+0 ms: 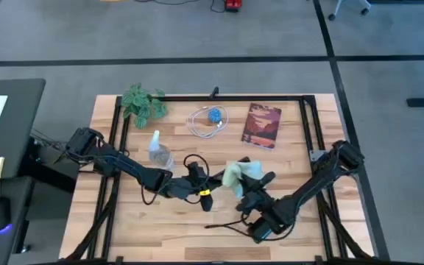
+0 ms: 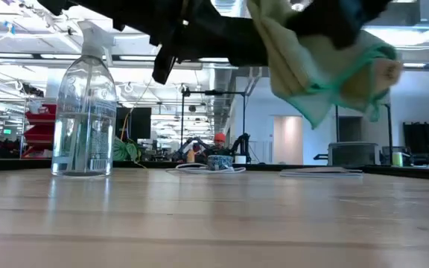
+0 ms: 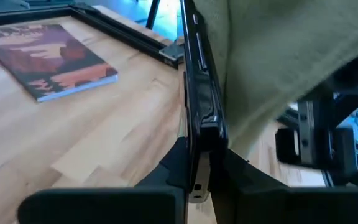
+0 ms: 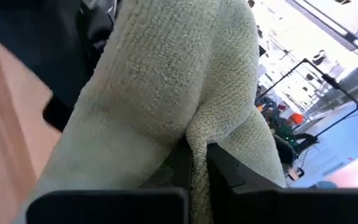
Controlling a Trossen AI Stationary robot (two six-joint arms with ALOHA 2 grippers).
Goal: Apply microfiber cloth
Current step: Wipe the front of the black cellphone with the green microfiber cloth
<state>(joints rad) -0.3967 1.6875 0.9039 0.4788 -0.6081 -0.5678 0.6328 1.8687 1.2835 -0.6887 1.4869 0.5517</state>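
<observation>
My left gripper (image 1: 197, 180) is shut on a black phone (image 3: 201, 93), a thin dark slab seen edge-on in the left wrist view. My right gripper (image 1: 250, 185) is shut on the pale mint-green microfiber cloth (image 1: 235, 174), bunched above the middle of the table. In the left wrist view the cloth (image 3: 278, 62) lies against one face of the phone. The low view shows the cloth (image 2: 326, 67) and the dark phone (image 2: 222, 37) well above the tabletop. My left gripper pinches the phone's end (image 3: 199, 163) between its two fingers, one on each flat face. The fingers come level from the table's left, along the phone. The phone stands on edge, lifted clear of the table. My right gripper pinches a bunched fold of the cloth (image 4: 197, 146) between its two fingers; several layers are gathered there. The cloth spreads beyond the fingertips and drapes against the phone, slack and clear of the table.
A clear spray bottle (image 1: 160, 153) stands just left of the grippers. At the far side lie a leafy plant (image 1: 143, 101), a coiled white cable (image 1: 209, 120) and a book (image 1: 262, 125). Black frame rails (image 1: 306, 118) border the table.
</observation>
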